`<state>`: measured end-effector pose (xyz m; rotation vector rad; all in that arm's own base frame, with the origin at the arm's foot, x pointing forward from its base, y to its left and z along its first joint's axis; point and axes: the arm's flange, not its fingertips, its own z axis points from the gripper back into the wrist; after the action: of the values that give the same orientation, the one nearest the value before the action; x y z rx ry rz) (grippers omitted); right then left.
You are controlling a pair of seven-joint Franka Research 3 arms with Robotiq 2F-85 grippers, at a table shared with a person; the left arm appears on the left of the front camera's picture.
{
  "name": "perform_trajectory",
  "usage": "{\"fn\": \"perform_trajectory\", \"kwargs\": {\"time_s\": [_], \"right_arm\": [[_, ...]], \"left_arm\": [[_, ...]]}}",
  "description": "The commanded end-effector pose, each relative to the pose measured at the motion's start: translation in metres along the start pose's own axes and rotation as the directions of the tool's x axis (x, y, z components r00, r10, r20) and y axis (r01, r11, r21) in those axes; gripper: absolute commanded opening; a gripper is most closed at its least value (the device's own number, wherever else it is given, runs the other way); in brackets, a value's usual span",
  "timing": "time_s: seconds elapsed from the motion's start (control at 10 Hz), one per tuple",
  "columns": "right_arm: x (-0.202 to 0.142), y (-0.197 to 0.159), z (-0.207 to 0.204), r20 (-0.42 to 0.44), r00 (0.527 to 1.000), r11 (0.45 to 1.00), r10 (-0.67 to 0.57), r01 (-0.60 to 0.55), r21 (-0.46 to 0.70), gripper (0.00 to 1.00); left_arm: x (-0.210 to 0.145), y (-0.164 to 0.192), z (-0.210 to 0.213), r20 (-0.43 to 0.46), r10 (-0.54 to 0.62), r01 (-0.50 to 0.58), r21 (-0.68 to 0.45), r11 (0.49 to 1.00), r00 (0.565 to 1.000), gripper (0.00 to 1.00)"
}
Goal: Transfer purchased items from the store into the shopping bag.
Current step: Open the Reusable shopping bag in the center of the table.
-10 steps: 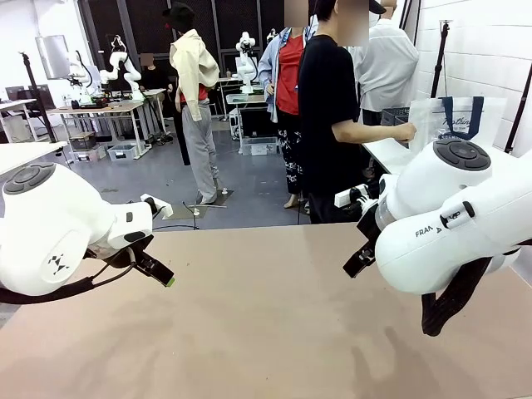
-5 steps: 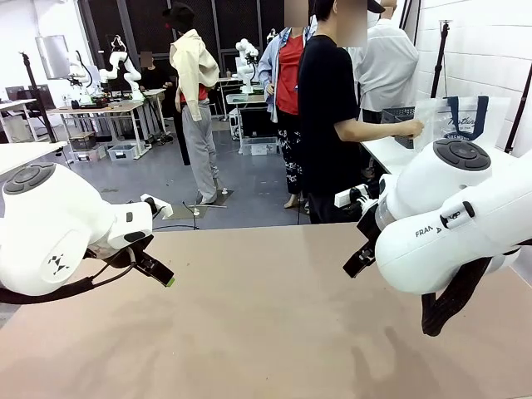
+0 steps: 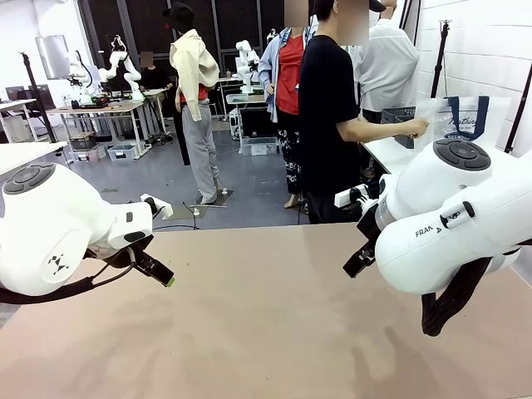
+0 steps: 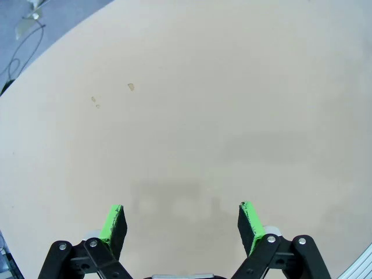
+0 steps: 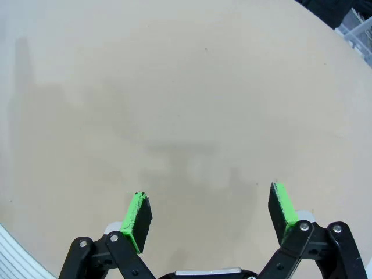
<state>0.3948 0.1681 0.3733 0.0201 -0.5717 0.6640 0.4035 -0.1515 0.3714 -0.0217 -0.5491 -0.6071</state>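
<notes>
A: How far along?
B: Not started, I'd judge. The translucent plastic shopping bag with navy straps point(image 3: 462, 116) and dark grey lattice basket point(image 3: 397, 114) sit on a white side table point(image 3: 384, 155), a person's hand point(image 3: 413, 128) at the bag.
A: Grippers?
B: Left gripper point(image 4: 181, 218) and right gripper point(image 5: 212, 212) both spread apart, holding nothing, over the beige tabletop point(image 3: 266, 332)

A beige, round-edged wooden table point(image 3: 266, 332) is spread across the near ground. The left gripper point(image 4: 183, 218) is held above its left side and the right gripper point(image 5: 210, 212) above its right side, well apart. Beyond the far edge, right of the middle, a person in a black T-shirt point(image 3: 324, 108) is seen standing. At the far right a white side table point(image 3: 386, 154) is set, with the dark grey lattice plastic basket point(image 3: 396, 115) on it. Just right of the basket is the translucent plastic shopping bag with navy strap handles point(image 3: 474, 112), its base hidden behind the right arm. The person's hand point(image 3: 416, 127) is stretched to the bag's left edge, in front of the basket.
</notes>
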Motion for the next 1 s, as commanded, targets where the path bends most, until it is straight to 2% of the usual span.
{"fn": "perform_trajectory", "kwargs": {"time_s": [0.0,0.9], "right_arm": [[0.0000,-0.0001,0.0000,0.000,1.000,1.000,0.000,0.000,0.000,1.00],[0.0000,-0.0001,0.0000,0.000,1.000,1.000,0.000,0.000,0.000,1.00]], "left_arm": [[-0.0002,0.0006,0.0000,0.000,0.001,-0.001,0.000,1.000,1.000,1.00],[-0.0002,0.0006,0.0000,0.000,0.001,-0.001,0.000,1.000,1.000,1.00]]}}
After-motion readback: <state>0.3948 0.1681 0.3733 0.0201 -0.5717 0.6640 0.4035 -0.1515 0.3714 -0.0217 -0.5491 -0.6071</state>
